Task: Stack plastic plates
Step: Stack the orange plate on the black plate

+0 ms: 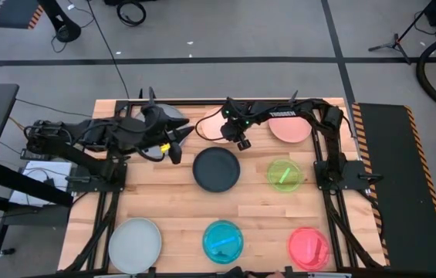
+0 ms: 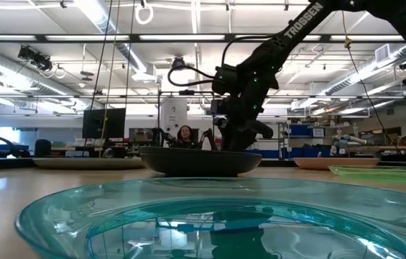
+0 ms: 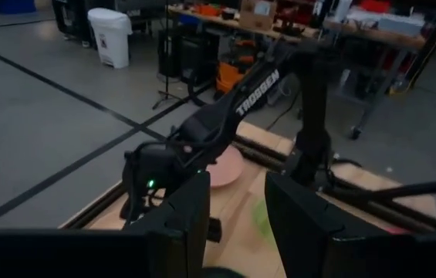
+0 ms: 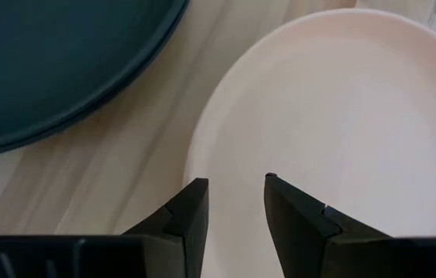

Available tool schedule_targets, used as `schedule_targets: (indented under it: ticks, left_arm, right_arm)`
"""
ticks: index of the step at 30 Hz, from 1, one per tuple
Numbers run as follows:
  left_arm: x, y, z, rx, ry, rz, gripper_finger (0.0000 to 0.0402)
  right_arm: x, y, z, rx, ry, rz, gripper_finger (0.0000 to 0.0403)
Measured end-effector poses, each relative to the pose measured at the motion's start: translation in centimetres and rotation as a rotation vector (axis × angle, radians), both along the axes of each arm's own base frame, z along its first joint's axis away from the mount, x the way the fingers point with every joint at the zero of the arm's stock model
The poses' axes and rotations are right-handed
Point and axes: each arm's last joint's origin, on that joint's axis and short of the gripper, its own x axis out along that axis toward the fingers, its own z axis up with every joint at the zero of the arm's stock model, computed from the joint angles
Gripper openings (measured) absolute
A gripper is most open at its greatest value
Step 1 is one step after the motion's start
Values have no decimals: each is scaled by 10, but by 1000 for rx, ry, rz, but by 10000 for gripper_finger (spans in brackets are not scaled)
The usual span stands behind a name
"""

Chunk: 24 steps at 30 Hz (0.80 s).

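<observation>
Several plastic plates lie flat on the wooden table. A cream plate (image 1: pixel 214 123) and a salmon plate (image 1: pixel 289 128) lie near the far edge, and a grey plate (image 1: pixel 173 114) lies partly under my left arm. A dark plate (image 1: pixel 216 170) is in the middle, with a green plate (image 1: pixel 285 174) to its right. Along the near edge lie grey (image 1: pixel 135 244), cyan (image 1: pixel 223 240) and red-pink (image 1: pixel 309 247) plates. My right gripper (image 4: pixel 235 185) is open and points down over the near rim of the cream plate (image 4: pixel 341 116), one finger at the rim and one inside it; no touch shows. My left gripper (image 1: pixel 175 150) is open, raised left of the dark plate.
The dark plate (image 4: pixel 55 62) lies close beside the cream one, with a strip of bare wood between them. In the low view the cyan plate (image 2: pixel 188 216) fills the foreground and the dark plate (image 2: pixel 201 162) hides the right gripper's fingertips. Both arms meet over the table's far middle.
</observation>
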Motion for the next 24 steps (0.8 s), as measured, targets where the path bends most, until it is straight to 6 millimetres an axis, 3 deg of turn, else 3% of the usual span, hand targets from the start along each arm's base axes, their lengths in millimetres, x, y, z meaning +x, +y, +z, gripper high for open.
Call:
schedule_targets:
  ticks: [6, 12, 18, 24]
  left_arm:
    - [-4, -5, 1, -2, 4, -21, 133]
    - [-5, -9, 0, -12, 9, -37, 133]
    - [-6, -8, -4, -22, 36, -28, 133]
    - [-6, -9, -4, -41, 31, -27, 133]
  right_arm:
    - [-5, -2, -15, 54, 78, -5, 135]
    - [-4, 4, -12, 52, 87, 7, 135]
    - [3, 0, 8, 55, 96, -28, 135]
    - [-4, 6, 24, 95, 107, -22, 135]
